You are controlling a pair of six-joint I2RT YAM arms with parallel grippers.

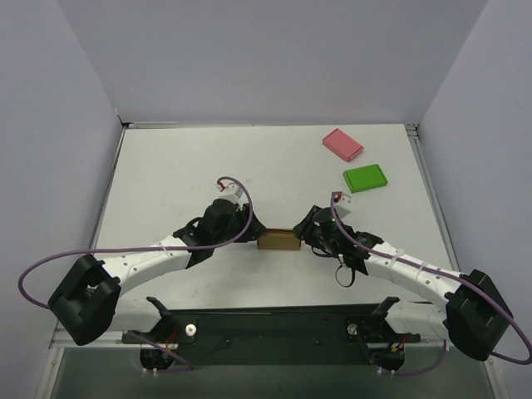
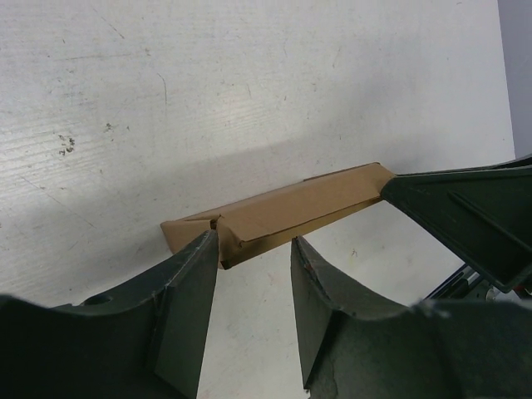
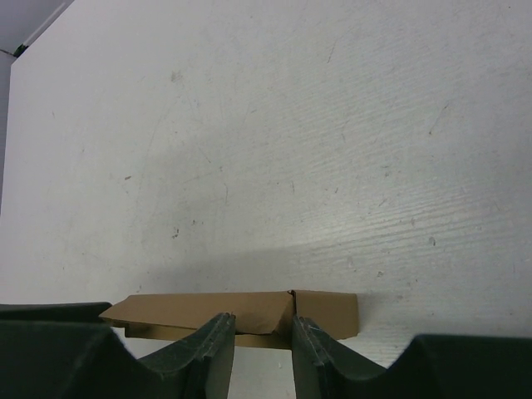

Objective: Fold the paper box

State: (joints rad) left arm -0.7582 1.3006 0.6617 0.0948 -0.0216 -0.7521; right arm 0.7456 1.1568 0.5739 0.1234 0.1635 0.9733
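Note:
The paper box [image 1: 278, 240] is a small, partly folded brown cardboard box standing on the white table between my two grippers. My left gripper [image 1: 250, 236] is open at the box's left end. In the left wrist view [image 2: 253, 249] its left fingertip [image 2: 204, 249] is against the box's [image 2: 291, 208] near corner, with a folded flap beside it. My right gripper [image 1: 306, 236] is open at the box's right end. In the right wrist view [image 3: 263, 326] its fingertips stand at the box's [image 3: 199, 309] near edge on either side of a flap crease. The right gripper's finger also shows in the left wrist view [image 2: 465, 216], touching the box's far end.
A pink flat box [image 1: 342, 144] and a green flat box [image 1: 365, 178] lie at the back right of the table [image 1: 191, 166]. Grey walls enclose the table on three sides. Purple cables loop from both arms.

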